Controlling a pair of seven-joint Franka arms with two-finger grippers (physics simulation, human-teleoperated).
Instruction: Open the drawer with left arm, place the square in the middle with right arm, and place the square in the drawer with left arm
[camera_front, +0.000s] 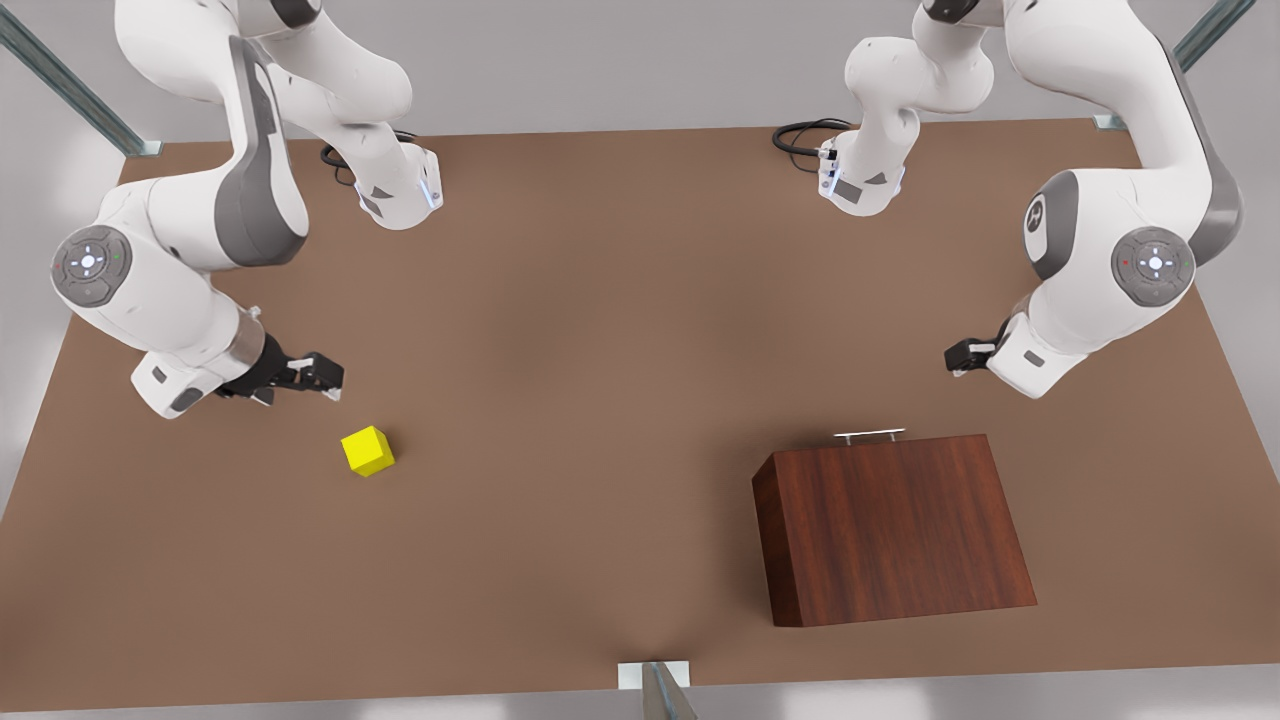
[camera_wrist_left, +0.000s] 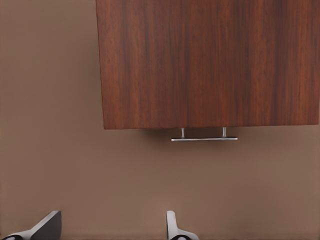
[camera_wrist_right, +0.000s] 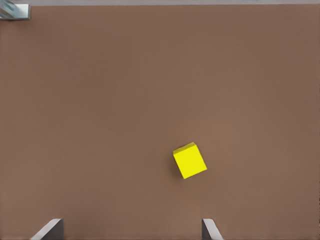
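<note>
The square (camera_front: 367, 451) (camera_wrist_right: 190, 160), a small yellow cube, rests on the table at the front view's left. Just behind it hovers my right gripper (camera_front: 325, 378) (camera_wrist_right: 130, 231), open, apart from the cube. The dark wooden box (camera_front: 890, 525) (camera_wrist_left: 210, 60) stands at the front view's right with its drawer shut; the silver bar handle (camera_front: 870, 435) (camera_wrist_left: 204, 138) faces the back of the table. My left gripper (camera_front: 965, 355) (camera_wrist_left: 110, 230) is open, a short way behind the handle and off to its right, touching nothing. The middle (camera_front: 600, 380) is bare brown tabletop.
Both arm bases (camera_front: 400, 190) (camera_front: 860, 180) stand at the back of the table with black cables beside them. Metal frame posts (camera_front: 70, 90) rise at the back corners, and a bracket (camera_front: 655, 680) sits at the front edge.
</note>
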